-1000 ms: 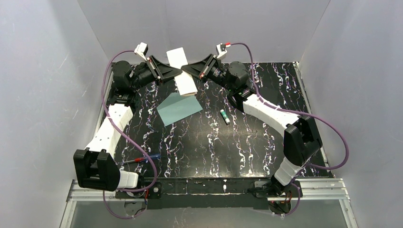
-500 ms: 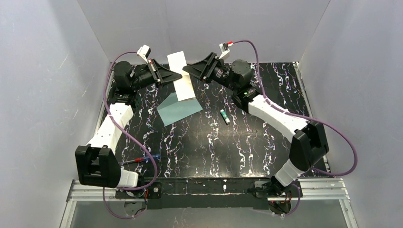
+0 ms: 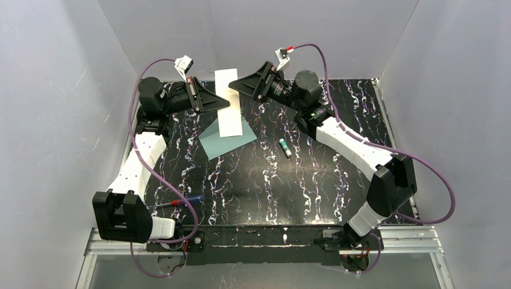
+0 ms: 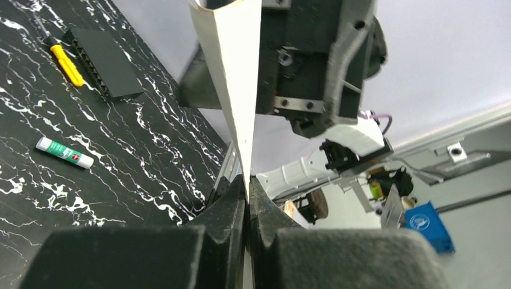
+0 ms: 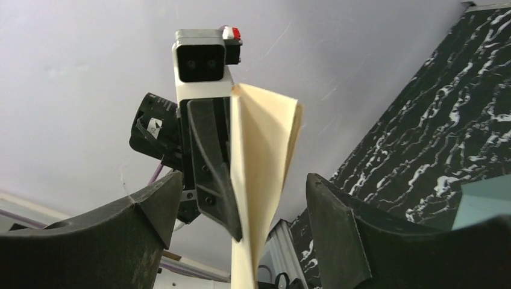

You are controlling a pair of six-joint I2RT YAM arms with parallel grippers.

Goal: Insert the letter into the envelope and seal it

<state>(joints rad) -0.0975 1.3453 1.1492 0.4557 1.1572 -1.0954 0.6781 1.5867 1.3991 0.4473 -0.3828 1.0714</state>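
Now the right end effector (image 3: 234,83) has released the letter (image 3: 229,107).

Left arm (image 3: 142,159) raised, jaws clamped shut; right arm (image 3: 349,144) raised, jaws spread wide.

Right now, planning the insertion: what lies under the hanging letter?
The teal envelope lies on the table beneath the letter, which the left hand pinches. The letter's lower end covers the envelope's far edge, so that part is unseen.
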